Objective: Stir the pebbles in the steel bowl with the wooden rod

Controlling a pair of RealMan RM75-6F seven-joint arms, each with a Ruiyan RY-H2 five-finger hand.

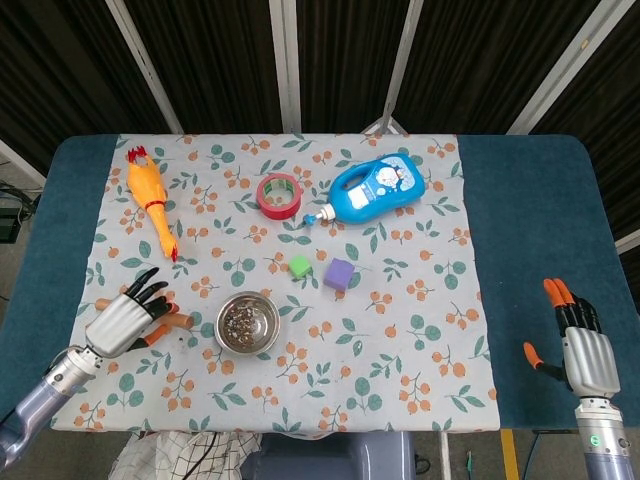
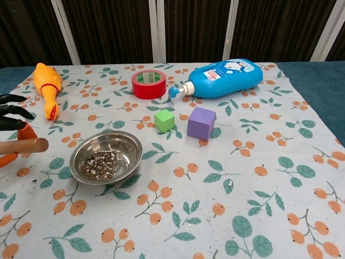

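Your left robot hand (image 1: 127, 318) is sitting at the near left of the floral cloth (image 1: 400, 340), wrapping around the wooden rod (image 2: 24, 145). Its dark fingers (image 2: 12, 112) are fanning out above the rod in the chest view while the orange-tipped thumb is tucking underneath. The rod is lying roughly level, with its free end pointing toward the steel bowl (image 1: 247, 322) and stopping just short of the rim, not touching it.

The bowl is resting upright on the cloth, just right of that robot hand, and the grey and white pebbles (image 2: 101, 164) are lying in a loose heap in its bottom.

Your right robot hand (image 1: 581, 346) is hanging well off to the right, over the bare blue table (image 1: 540, 210), holding nothing, with its fingers straight and side by side and the thumb sticking out.

Beyond the bowl, a green cube (image 1: 299, 266) and a purple cube (image 1: 339, 274) are standing near each other. Farther back, a red tape roll (image 1: 279, 194) is lying flat just beside the nozzle of a blue bottle (image 1: 375, 188) that is lying on its side. A yellow rubber chicken (image 1: 150, 197) is stretching along the far left of the cloth.
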